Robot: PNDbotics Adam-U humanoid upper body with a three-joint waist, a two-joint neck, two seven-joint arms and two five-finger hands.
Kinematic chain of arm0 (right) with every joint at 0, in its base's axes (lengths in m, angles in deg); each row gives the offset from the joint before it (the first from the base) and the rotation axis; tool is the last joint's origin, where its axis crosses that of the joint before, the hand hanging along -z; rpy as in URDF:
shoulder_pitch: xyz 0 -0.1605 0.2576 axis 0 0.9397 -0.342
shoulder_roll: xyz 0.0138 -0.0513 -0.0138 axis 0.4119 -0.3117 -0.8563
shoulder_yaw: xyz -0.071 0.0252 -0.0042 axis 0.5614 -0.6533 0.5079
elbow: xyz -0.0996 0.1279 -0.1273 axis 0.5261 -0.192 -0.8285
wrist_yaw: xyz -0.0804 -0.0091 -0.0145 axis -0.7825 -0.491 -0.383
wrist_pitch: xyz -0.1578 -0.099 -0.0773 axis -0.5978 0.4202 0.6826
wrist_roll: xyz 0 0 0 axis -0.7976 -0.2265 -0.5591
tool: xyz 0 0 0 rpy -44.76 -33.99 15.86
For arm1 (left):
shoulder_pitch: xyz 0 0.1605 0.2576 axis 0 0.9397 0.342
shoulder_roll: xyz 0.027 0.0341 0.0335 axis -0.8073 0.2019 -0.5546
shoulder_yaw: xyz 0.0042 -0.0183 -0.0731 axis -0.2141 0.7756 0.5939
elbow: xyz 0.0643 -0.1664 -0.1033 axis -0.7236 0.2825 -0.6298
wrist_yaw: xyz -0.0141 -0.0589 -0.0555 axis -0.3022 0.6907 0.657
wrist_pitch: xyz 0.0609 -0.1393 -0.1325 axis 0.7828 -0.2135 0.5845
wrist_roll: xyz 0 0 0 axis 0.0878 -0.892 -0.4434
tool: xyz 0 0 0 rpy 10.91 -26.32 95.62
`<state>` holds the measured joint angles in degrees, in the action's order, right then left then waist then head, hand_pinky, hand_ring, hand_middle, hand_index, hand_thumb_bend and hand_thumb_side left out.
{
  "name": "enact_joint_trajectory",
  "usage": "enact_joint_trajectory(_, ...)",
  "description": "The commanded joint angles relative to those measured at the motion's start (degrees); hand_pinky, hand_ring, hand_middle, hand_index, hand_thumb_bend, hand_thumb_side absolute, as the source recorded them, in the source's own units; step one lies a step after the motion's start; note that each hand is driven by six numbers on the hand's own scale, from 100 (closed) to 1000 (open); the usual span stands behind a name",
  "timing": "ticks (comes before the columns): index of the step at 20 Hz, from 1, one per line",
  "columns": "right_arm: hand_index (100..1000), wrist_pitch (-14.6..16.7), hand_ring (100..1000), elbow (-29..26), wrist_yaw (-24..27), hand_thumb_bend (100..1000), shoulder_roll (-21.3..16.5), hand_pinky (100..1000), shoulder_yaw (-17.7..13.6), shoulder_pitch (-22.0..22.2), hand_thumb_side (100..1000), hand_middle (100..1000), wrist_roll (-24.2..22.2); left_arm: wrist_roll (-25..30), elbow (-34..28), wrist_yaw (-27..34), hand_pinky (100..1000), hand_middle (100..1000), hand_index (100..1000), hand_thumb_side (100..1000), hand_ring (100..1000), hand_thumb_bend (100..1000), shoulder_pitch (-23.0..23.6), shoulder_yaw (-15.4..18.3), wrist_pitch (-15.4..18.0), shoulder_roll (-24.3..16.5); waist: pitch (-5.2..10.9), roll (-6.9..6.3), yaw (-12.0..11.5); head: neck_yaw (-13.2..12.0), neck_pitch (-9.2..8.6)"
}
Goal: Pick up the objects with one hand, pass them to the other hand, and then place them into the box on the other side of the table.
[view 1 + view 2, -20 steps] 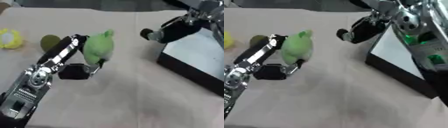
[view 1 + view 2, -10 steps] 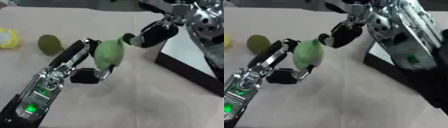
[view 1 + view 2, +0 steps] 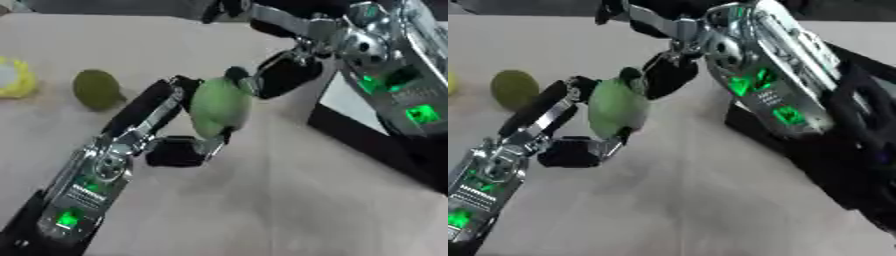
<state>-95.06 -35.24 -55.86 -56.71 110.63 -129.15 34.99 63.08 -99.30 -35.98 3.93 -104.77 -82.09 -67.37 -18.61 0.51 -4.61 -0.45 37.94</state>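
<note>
Green pear-shaped fruit (image 3: 219, 106) | held above worktop (image 3: 289, 200), clamped in left hand (image 3: 179, 145) | right hand (image 3: 284, 75) open, only its thumb at the top, grip unclear | step: handover | next: right hand closes, left releases, toward black box (image 3: 367, 145)

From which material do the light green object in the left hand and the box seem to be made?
The light green object, held in the left hand, looks like matte plastic or foam: its surface is even and dull, without shine, though the look leaves this open. The box has black walls with straight, sharp edges and a pale inside; perhaps cardboard or thin plastic.
</note>
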Motion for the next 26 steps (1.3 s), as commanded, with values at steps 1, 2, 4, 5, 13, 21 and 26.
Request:
enact_joint_trajectory(1,868,-0.41,882,-1.85,1.80,421,-1.00,906,-2.31,-2.00,118,869,-3.82,0.29,-0.32,-0.77,619,410,515,345,516,100,-0.63,-0.24,-0.54,-0.39,2.90,0.71,0.13,-0.21,0.11)
enact_joint_trajectory(2,870,-0.31,882,-2.61,1.85,470,-1.15,907,-3.11,-2.41,100,868,-4.92,0.44,-0.10,-1.00,619,410,514,365,516,100,-0.56,-0.31,-0.59,-0.49,2.90,0.72,0.20,-0.25,0.13)
enact_joint_trajectory(4,873,-0.02,880,-4.08,1.76,469,-1.42,910,-4.42,-3.16,100,865,-6.57,0.68,0.43,-1.55,618,410,513,360,516,100,-0.40,-0.40,-0.65,-0.59,2.90,0.72,0.29,-0.27,0.16)
enact_joint_trajectory(5,875,0.19,880,-4.62,1.77,468,-1.58,912,-4.77,-3.50,100,865,-6.86,0.74,0.73,-1.82,616,409,513,359,515,100,-0.34,-0.41,-0.70,-0.60,2.92,0.73,0.32,-0.27,0.18)
enact_joint_trajectory(13,880,1.20,880,-3.95,5.29,489,-2.31,912,-1.78,-4.05,136,864,-7.14,-0.23,1.97,-3.14,613,407,510,358,513,100,-0.36,-0.22,-0.75,-0.52,2.98,0.85,0.37,0.04,0.34)
enact_joint_trajectory(21,874,0.77,880,-2.12,7.26,476,-1.60,907,0.77,-3.11,141,863,-7.14,-1.35,0.61,-3.11,611,405,508,349,512,100,-1.09,0.34,-0.82,-0.43,2.95,0.86,0.11,0.24,0.34)
enact_joint_trajectory(26,875,0.57,881,-0.82,7.07,470,-1.21,906,1.59,-2.68,145,864,-7.14,-1.43,-0.50,-2.98,611,405,509,351,511,100,-1.40,0.46,-0.90,-0.45,2.98,0.87,-0.06,0.37,0.63)
